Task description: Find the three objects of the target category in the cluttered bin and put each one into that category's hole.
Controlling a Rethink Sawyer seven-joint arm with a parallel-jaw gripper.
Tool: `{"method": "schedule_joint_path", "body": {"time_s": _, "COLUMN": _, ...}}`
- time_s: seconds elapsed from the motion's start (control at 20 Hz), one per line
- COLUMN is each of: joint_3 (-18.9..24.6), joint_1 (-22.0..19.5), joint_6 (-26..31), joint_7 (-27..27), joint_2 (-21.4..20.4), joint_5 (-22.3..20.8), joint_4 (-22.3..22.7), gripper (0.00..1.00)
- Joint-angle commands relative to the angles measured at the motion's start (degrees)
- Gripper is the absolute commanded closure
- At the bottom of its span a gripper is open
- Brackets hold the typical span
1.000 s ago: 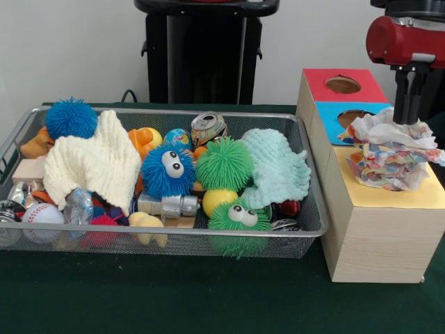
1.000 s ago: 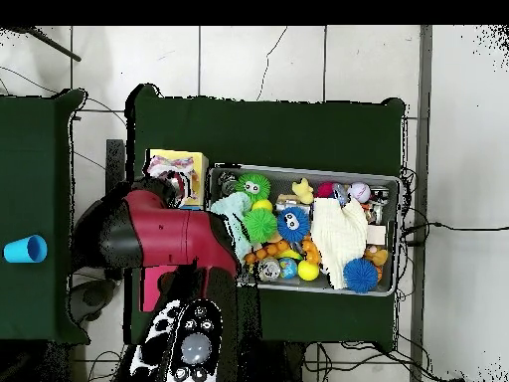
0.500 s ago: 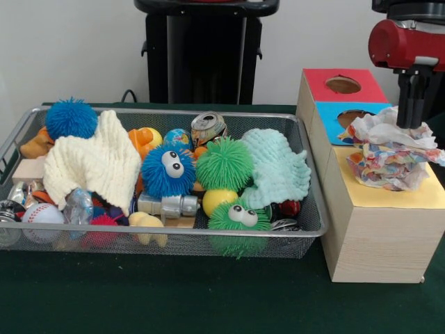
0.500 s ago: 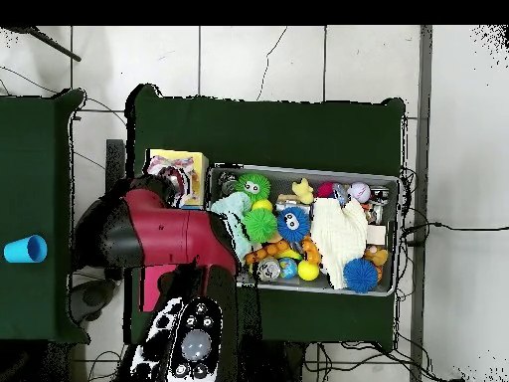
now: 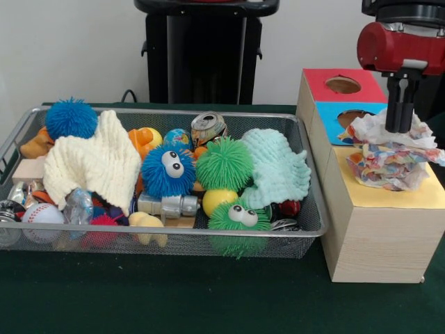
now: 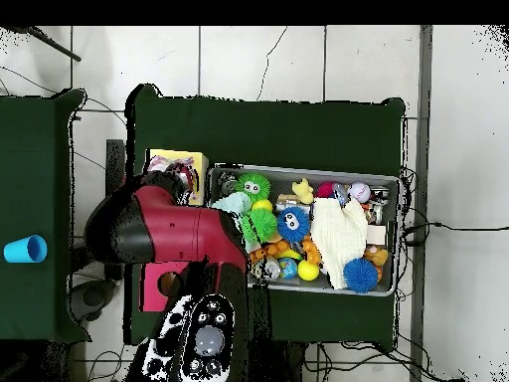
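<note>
A crumpled multicoloured paper wad lies on the yellow end of the wooden sorting box. My gripper hangs at a slant just behind the wad's top, open by a narrow gap and holding nothing. The wire bin to the left holds several toys: a blue fuzzy ball with eyes, a green fuzzy ball, a cream cloth, a mint cloth and a crushed can. In the overhead view the red arm hides the gripper and most of the box.
The box's red section has a round hole, and its blue section has another hole partly behind the paper. A blue cup stands on a side table. The bin sits right beside the box.
My gripper has shifted a little to the left over the box and sits at the same height. The paper wad and the bin's contents have not moved.
</note>
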Motion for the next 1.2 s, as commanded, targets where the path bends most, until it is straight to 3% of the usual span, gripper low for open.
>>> {"method": "schedule_joint_path", "body": {"time_s": 0.05, "joint_3": 4.15, "joint_1": -1.85, "joint_6": -1.45, "joint_7": 6.80, "joint_2": 2.60, "joint_5": -4.45, "joint_4": 4.32, "gripper": 1.00}}
{"method": "schedule_joint_path", "body": {"time_s": 0.45, "joint_3": 0.48, "joint_1": 1.10, "joint_6": 2.31, "joint_7": 7.66, "joint_2": 4.26, "joint_5": -3.73, "joint_4": 2.20, "gripper": 1.00}}
{"method": "schedule_joint_path", "body": {"time_s": 1.2, "joint_3": 1.47, "joint_1": 1.41, "joint_6": 4.01, "joint_7": 9.52, "joint_2": 4.25, "joint_5": -1.31, "joint_4": 3.36, "gripper": 1.00}}
